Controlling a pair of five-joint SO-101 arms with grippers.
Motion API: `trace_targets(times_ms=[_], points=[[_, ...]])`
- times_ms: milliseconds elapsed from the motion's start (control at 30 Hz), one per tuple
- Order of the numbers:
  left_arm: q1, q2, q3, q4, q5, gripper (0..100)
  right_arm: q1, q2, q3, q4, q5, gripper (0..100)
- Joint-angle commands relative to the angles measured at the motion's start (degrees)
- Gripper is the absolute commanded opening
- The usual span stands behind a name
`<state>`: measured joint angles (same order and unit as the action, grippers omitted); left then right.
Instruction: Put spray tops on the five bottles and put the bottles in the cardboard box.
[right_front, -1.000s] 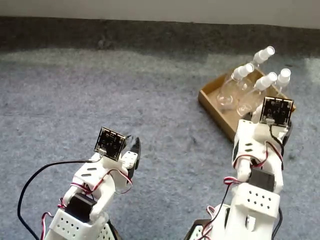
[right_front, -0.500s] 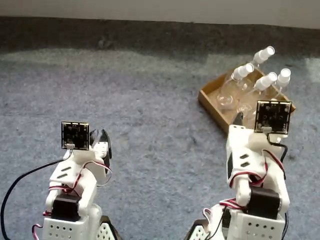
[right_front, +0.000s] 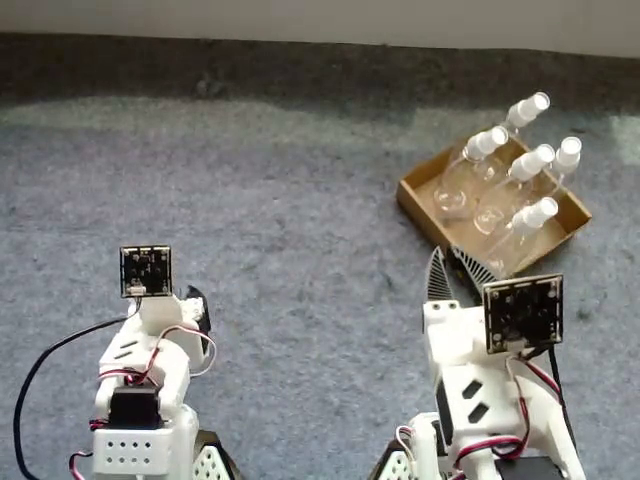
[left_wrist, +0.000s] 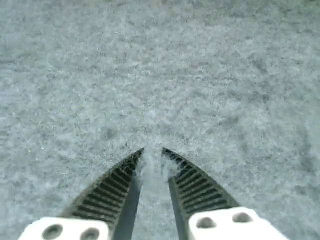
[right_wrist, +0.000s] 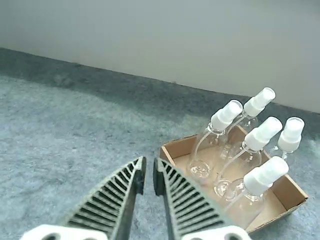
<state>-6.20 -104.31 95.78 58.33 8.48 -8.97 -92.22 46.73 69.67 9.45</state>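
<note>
While hanging over carpet (left_wrist: 150, 60), left tool (left_wrist: 152, 150) nearly pressed together, empty; right tool (right_wrist: 149, 162) likewise, near cardboard box (right_wrist: 176, 145).

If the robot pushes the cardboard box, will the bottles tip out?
The cardboard box looks shallow and the bottles lean past its rim, so a hard shove might spill some. They look clear and empty, so probably light. The carpet may slow it.
</note>
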Motion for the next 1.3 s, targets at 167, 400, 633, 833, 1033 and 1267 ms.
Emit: trace_targets(times_ms=[167, 400, 633, 833, 1033, 1267], points=[[2.6, -0.1, 1.3, 8.6, -1.8, 0, -0.9, -7.5, 9.6, 1.0, -0.1, 0.5], [5.6, -0.1, 1.3, 15.8, -19.3, 0, -1.0, -13.1, 20.4, 1.0, 0.0, 0.5], [5.4, 0.0, 1.3, 17.1, -13.9, 0, -8.0, -13.1, 23.3, 1.0, 9.1, 0.5], [3.5, 0.0, 1.3, 17.0, -13.9, 0, -10.2, -13.1, 31.9, -1.5, 12.7, 0.5], [-0.3, 0.0, 1.3, 17.0, -13.8, 0, -10.1, -13.1, 44.7, -10.0, 12.4, 0.6], [-0.3, 0.0, 1.3, 17.0, -13.8, 0, -10.0, -13.1, 50.7, -12.4, 12.3, 0.6]])
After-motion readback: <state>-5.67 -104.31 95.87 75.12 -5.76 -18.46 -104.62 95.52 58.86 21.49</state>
